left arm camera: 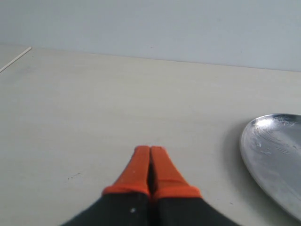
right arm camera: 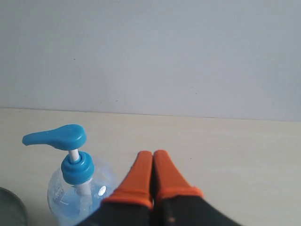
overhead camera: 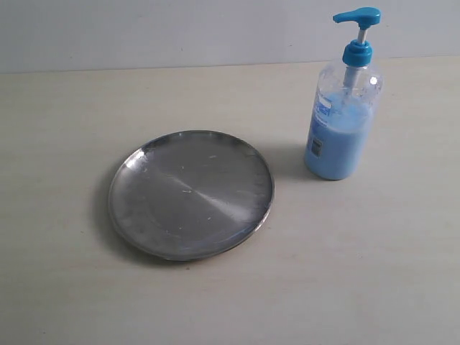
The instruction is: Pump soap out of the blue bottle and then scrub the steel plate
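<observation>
Exterior view: a pale surface lay nearest the camera. On it, left of centre, rested the steel plate, flat with its rim up, its shiny face faintly scratched. Beyond the plate and to its right, near but not touching it, stood the blue bottle. It was upright, its clear body well over half filled with milky pale blue soap, with a small label on the side toward the plate. Its blue pump was raised, the spout pointing left. A plain grey wall closed the scene behind the surface. Left wrist view: the left pincer was together, its orange tips touching and clamped on nothing, over the surface. The plate showed only its edge, ahead and off to one side, apart from the tips. Right wrist view: the right pincer was likewise together and held nothing. The bottle stood just beside it and slightly beyond, not touching, with the wall farther back.
</observation>
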